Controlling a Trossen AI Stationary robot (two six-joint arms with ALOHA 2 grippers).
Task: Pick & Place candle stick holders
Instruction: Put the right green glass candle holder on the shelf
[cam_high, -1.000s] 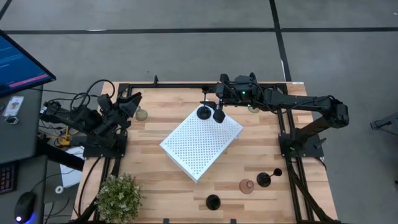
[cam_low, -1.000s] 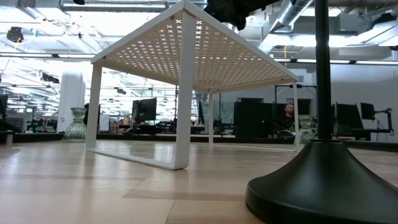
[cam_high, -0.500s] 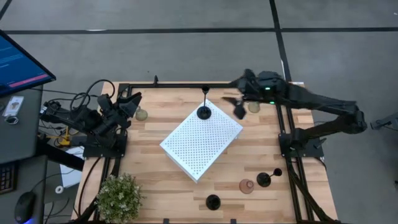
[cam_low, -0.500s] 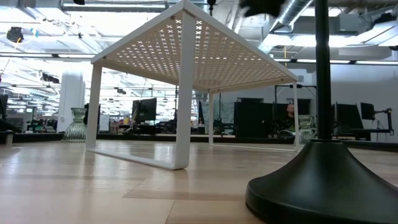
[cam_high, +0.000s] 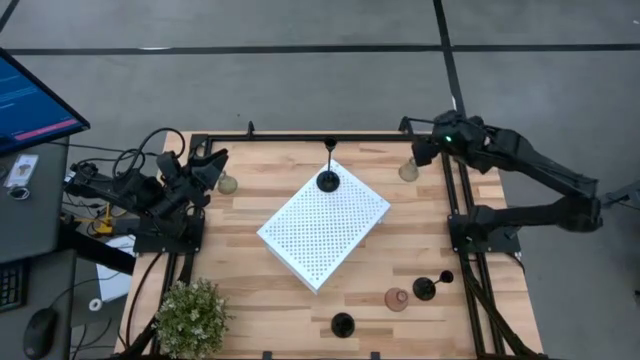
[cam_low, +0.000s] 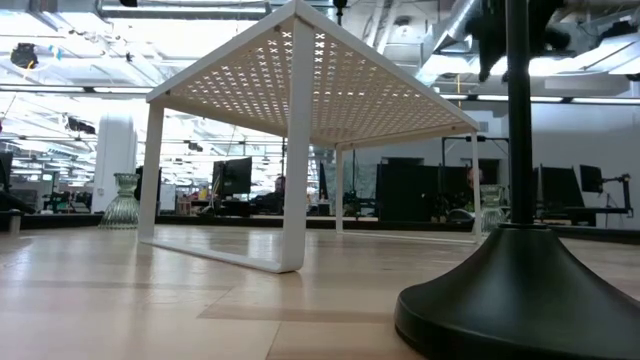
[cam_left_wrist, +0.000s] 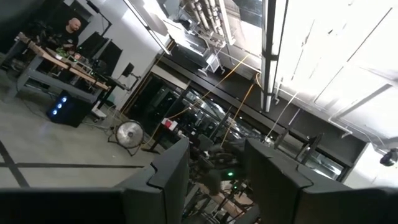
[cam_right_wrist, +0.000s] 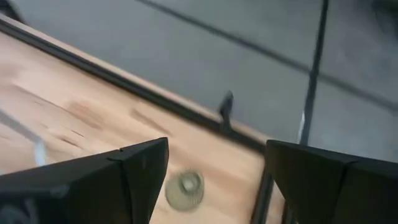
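A black holder (cam_high: 328, 180) with a thin stem stands by its round base on the far corner of the white perforated board (cam_high: 325, 225). A pale holder (cam_high: 408, 171) stands at the far right, and it shows below my right fingers in the right wrist view (cam_right_wrist: 186, 185). Another pale holder (cam_high: 228, 184) stands at the far left. A pink holder (cam_high: 397, 299) and two black holders (cam_high: 425, 289) (cam_high: 343, 324) stand near the front edge. My right gripper (cam_high: 420, 152) (cam_right_wrist: 217, 152) is open and empty, high over the table's far right corner. My left gripper (cam_high: 213, 162) (cam_left_wrist: 214, 165) waits open at the far left.
A bushy green plant (cam_high: 190, 315) stands at the near left corner. The board stands on legs, raised above the wooden table (cam_high: 250, 290). In the low view the near black holder (cam_low: 510, 290) fills the right side. A black frame (cam_high: 300, 137) runs along the far edge.
My right gripper has gone from beside the black holder on the board's far corner toward the table's right edge, past the far right pale holder. The black holder stays upright on the board.
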